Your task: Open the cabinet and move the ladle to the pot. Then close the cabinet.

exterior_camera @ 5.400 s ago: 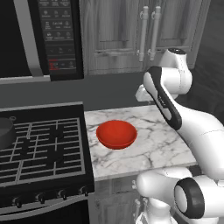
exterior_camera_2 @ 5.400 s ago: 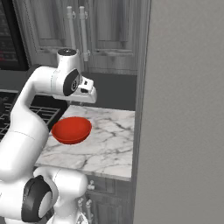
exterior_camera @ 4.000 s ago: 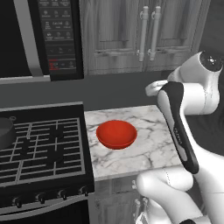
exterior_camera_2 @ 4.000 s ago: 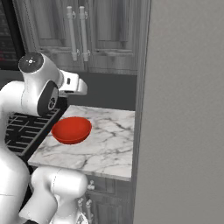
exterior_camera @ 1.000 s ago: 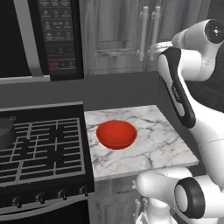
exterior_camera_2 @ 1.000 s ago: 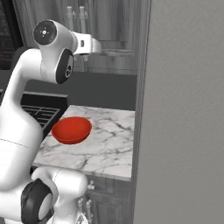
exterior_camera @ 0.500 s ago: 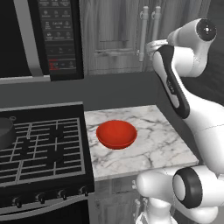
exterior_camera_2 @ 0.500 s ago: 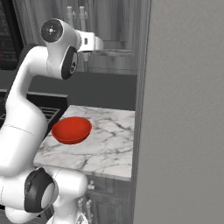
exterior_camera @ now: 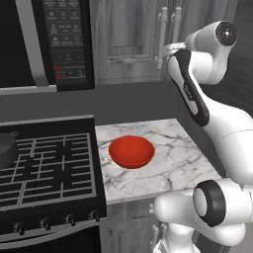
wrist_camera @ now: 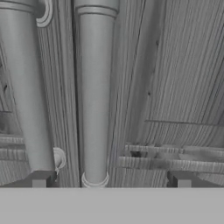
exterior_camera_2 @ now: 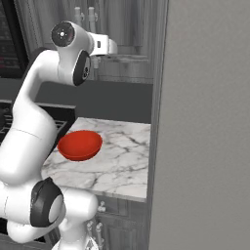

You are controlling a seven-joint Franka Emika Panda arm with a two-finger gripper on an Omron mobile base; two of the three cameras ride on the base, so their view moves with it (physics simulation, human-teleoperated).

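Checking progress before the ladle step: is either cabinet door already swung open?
No. In the left base view both doors of the cabinet lie flush and shut, with the open gripper near their handles.

In the left base view the microwave is at upper left, the cabinet at upper centre. The stove lies lower left with the pot at its left edge. The bowl sits on the counter right of the stove.

My two base cameras view the cabinet from in front; my hand camera sits close against its handles.
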